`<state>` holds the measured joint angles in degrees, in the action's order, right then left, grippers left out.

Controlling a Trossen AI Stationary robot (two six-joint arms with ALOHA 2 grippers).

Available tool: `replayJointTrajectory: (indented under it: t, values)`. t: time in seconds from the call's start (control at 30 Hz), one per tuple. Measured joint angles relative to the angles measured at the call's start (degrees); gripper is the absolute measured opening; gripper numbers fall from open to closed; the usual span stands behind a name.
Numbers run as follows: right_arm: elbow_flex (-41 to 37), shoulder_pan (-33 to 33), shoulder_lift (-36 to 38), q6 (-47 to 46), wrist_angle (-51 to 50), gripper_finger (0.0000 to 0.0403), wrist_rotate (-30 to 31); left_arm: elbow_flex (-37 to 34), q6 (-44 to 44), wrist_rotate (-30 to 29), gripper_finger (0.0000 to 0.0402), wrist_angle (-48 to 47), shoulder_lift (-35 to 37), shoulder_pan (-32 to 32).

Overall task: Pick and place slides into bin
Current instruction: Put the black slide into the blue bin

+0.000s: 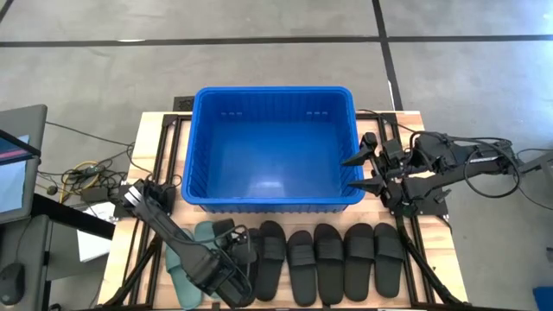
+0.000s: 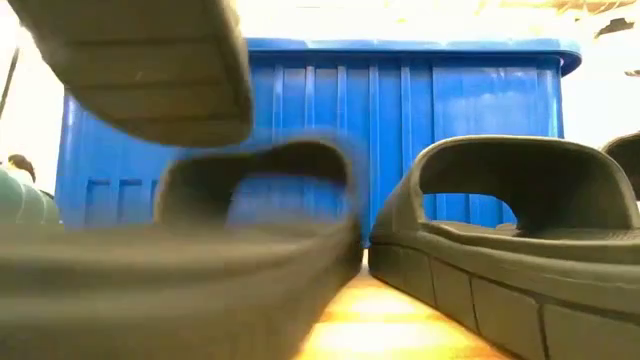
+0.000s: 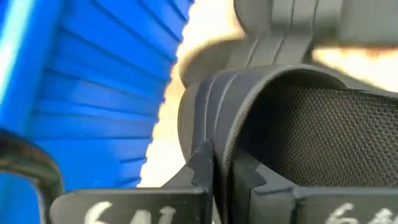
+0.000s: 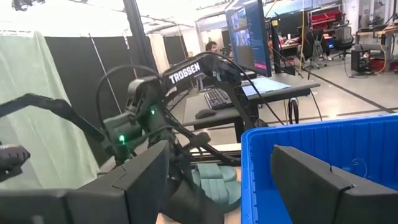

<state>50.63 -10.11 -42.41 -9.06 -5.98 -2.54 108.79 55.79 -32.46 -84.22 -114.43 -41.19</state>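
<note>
The left gripper (image 1: 226,269) is clamped on a matte black rubber slide (image 1: 244,256); the big blue ribbed plastic bin (image 1: 197,142) lies just beyond, far side. The right gripper (image 1: 361,171), fingers apart, waits at the bin's right rim.

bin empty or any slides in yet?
Empty. The high view shows the bin with a bare blue floor; the slides lie in a row on the table beside it.

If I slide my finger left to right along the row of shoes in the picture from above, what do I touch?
Two green slides → left gripper holding a black slide → four more black slides → last black slide.
</note>
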Motion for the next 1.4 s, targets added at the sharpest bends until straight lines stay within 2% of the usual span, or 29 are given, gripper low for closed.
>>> replayJointTrajectory:
  t: [0.13, 0.3, 0.4, 0.67, 0.83, 1.0, 1.2, 1.4]
  values:
    - [0.0, 0.0, 0.0, 0.53, -0.3, 0.0265, 0.01, 1.86, 0.34, 0.31, 0.0001, -5.62, 0.0, 0.02]
    - [0.0, 0.0, 0.0, 0.52, -0.48, 0.0265, -0.01, 4.58, -1.09, 0.06, 0.0, -5.75, 0.0, 0.15]
    - [0.0, 0.0, 0.0, 0.54, -0.59, 0.0265, -0.01, 8.04, -2.37, -2.09, 0.0, -5.7, 0.0, 0.71]
    - [0.0, 0.02, 0.0, 0.55, -2.17, 0.0265, -0.21, 20.17, -9.67, -15.35, 0.0, -5.75, 0.04, 3.45]
    - [0.0, 0.0, 0.0, 0.55, -2.16, 0.0265, -0.43, 24.92, -20.24, -23.37, 0.0, -5.74, 0.14, 6.89]
    - [0.0, 0.02, 0.0, 0.54, -1.03, 0.0265, -0.43, 25.69, -34.9, -24.33, 0.0, -5.84, 0.13, 14.12]
    - [0.0, 0.02, 0.0, 0.1, 3.41, 0.0265, 1.73, 25.69, -49.84, -23.17, 0.0, -5.8, 0.13, 26.43]
    - [0.0, 0.11, 0.0, -0.35, 9.58, 0.0265, 2.81, 25.62, -61.52, -15.79, 0.0, -5.8, 0.13, 40.52]
